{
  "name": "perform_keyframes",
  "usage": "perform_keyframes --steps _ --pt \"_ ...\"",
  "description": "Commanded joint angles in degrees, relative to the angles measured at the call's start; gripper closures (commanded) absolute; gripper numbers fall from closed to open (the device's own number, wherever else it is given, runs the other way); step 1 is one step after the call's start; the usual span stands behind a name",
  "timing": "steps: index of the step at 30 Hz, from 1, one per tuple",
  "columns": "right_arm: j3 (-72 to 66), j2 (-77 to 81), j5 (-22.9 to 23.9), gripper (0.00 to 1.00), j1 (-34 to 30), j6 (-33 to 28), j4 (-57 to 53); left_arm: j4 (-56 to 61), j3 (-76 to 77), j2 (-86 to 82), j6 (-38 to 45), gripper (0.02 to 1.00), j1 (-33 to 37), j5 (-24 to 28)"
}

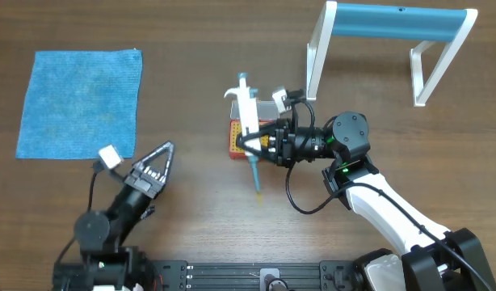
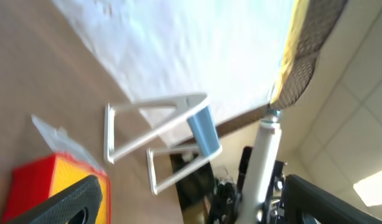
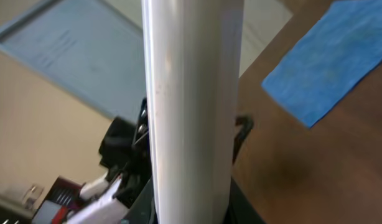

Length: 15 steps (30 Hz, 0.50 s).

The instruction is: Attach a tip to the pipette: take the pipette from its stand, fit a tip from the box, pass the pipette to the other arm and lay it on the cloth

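My right gripper (image 1: 252, 139) is shut on the white pipette (image 1: 248, 109), which hangs over the middle of the table with its blue lower shaft and yellow tip (image 1: 257, 184) pointing toward the front edge. In the right wrist view the pipette body (image 3: 191, 106) stands right against the camera. The red and yellow tip box (image 1: 234, 139) sits just behind the held pipette. My left gripper (image 1: 161, 158) is open, low at the front left, its fingers (image 2: 60, 205) facing the tip box (image 2: 48, 180) and the pipette (image 2: 262, 162). The blue cloth (image 1: 80, 103) lies flat at the far left.
The white and blue pipette stand (image 1: 393, 40) is at the back right, seen also in the left wrist view as the stand (image 2: 172, 130). The clear lid of the tip box stands open at its back. Bare wooden table (image 1: 191, 218) runs between the arms.
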Motion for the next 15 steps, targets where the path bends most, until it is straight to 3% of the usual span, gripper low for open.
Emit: perform_keyframes --steps 1,4,6,10,15 --pt "0.1 -0.8 -6.6 0.921 -0.3 1.1 0.4 5.4 14.3 21.3 3.8 0.084 -0.8 17.9" --pt "0.1 -0.8 -6.5 0.921 -0.4 1.0 0.4 7.5 24.4 38.0 8.2 0.051 -6.2 28.9" --pt "0.1 -0.8 -6.5 0.921 -0.8 1.0 0.4 13.4 28.2 45.7 7.9 0.049 -9.9 33.1" --pt "0.1 -0.8 -6.8 0.921 -1.0 1.1 0.4 26.9 33.5 57.2 5.6 0.042 -18.8 31.3" --pt "0.1 -0.8 -7.9 0.921 -1.0 1.9 0.4 28.6 33.5 57.7 8.7 0.119 -19.6 26.8"
